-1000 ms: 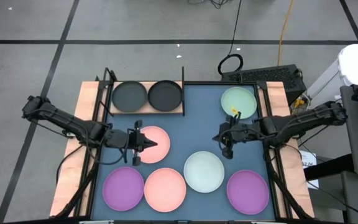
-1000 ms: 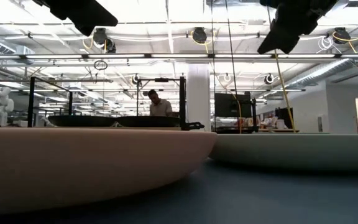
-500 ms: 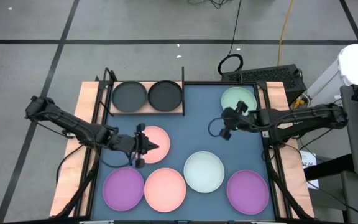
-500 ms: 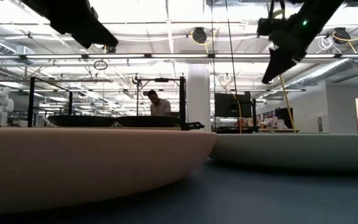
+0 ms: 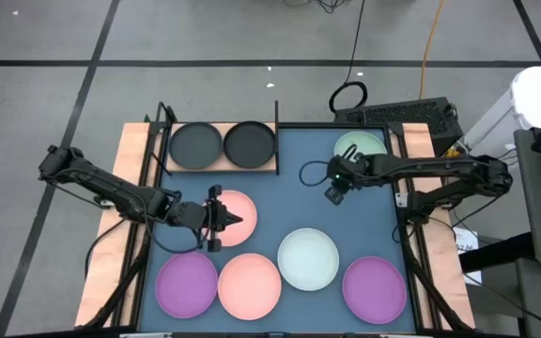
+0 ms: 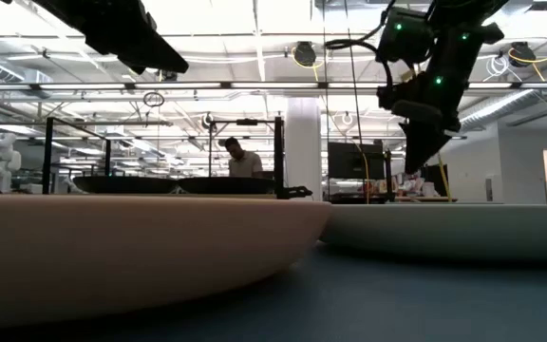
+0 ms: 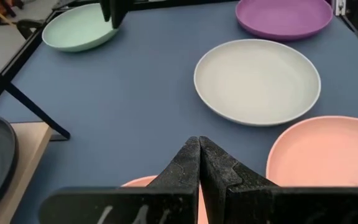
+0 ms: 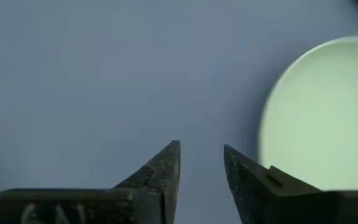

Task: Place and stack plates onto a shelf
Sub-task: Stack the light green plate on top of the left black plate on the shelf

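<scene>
- Two black plates sit on the light wooden shelf, upper left.
- Pale green plate, upper right.
- Two pink plates, centre and bottom.
- Pale blue-white plate (almost white).
- Two purple plates, bottom corners.
- Blue-grey mat.

I logged two dark, slender jointed arms. The left end effector had matte black wedge fingers with a rough grained face. The right end effector matched, tapering to points. A black cable looped off the right wrist, where small green lights glowed.
</scene>
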Action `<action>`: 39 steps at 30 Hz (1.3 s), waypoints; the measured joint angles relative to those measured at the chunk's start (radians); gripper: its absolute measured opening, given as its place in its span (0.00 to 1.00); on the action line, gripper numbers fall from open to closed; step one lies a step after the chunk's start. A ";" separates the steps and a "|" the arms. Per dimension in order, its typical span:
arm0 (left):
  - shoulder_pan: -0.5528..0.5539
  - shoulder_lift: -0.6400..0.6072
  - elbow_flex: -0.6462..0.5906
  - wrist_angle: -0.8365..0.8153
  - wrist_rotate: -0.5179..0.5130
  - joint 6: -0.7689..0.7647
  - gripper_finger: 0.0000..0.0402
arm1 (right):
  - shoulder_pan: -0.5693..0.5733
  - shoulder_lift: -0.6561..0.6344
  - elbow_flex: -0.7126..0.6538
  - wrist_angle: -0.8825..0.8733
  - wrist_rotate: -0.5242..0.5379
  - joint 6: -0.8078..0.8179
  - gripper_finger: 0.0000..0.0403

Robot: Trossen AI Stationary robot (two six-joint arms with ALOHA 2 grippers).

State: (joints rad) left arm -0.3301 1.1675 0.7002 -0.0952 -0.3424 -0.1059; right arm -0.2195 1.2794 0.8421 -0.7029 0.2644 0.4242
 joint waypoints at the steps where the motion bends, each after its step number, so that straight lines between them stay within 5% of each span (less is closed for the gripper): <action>1: 0.001 0.000 0.000 0.000 0.000 -0.001 0.01 | 0.001 0.005 0.000 -0.002 -0.005 0.006 0.29; 11: 0.001 0.000 0.000 0.024 0.000 -0.009 0.01 | -0.079 0.063 -0.007 -0.032 0.123 0.067 0.29; 39: 0.003 -0.001 0.000 0.017 0.000 -0.002 0.01 | -0.192 0.241 -0.040 0.154 0.126 -0.092 0.30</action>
State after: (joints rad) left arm -0.3275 1.1667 0.7006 -0.0784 -0.3423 -0.1080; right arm -0.4120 1.5205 0.8021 -0.5487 0.3908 0.3319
